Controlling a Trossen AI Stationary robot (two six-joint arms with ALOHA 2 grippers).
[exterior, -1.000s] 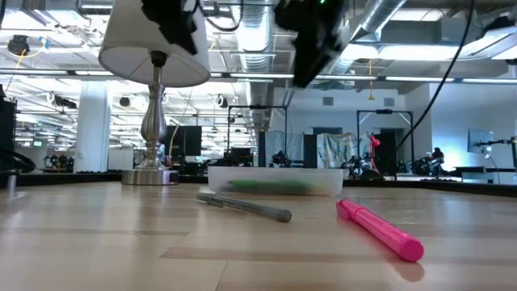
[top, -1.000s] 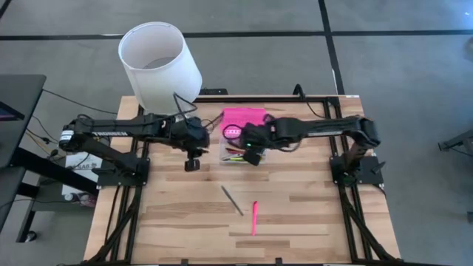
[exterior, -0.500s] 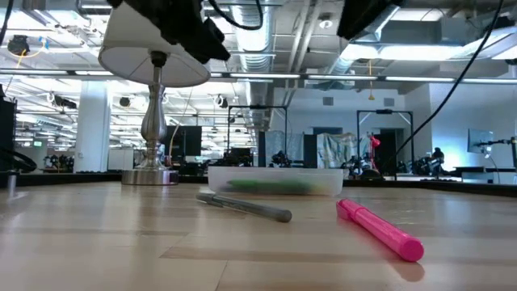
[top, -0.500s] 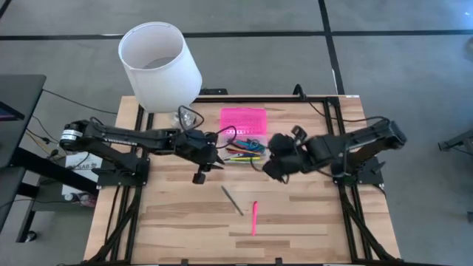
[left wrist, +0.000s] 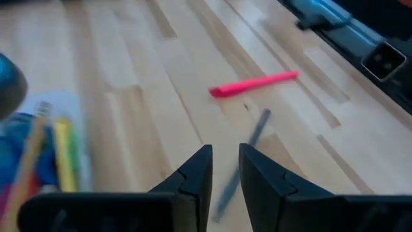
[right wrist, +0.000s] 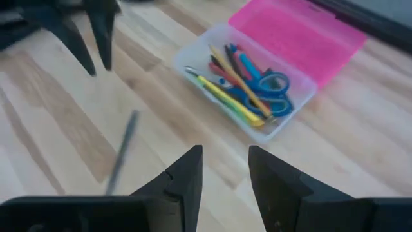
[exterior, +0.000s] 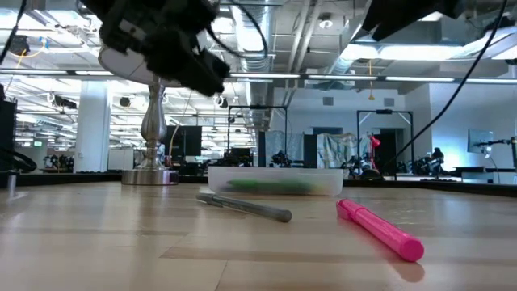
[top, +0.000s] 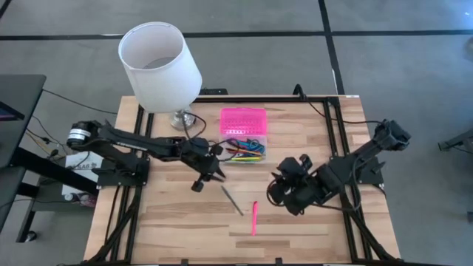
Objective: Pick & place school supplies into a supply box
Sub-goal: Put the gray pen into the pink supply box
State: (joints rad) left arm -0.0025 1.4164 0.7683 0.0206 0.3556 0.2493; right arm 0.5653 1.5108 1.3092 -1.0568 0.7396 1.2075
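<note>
The supply box (top: 244,150) stands open near the table's far middle: a clear base with several pens and blue-handled scissors (right wrist: 267,87) inside, its pink lid (top: 242,120) lying flat behind it. A grey pen (top: 232,199) and a pink marker (top: 254,218) lie flat on the wood nearer the front. My left gripper (top: 216,174) hangs above the table just left of the grey pen's far end, slanting down, its fingers (left wrist: 205,169) a narrow gap apart with nothing between them. My right gripper (top: 275,191) hovers open and empty to the right of the marker.
A lamp with a white shade (top: 159,63) stands at the far left corner, its metal base (exterior: 150,174) on the table. Black frame rails (top: 347,214) run along both sides. Bare wood lies toward the near edge, around the pen and the marker.
My left gripper has come down and moved right toward the grey pen, tipping and rolling its wrist. My right gripper has swung from above the supply box toward the table's near right, turning as it went. Pen, marker and box have stayed put.
</note>
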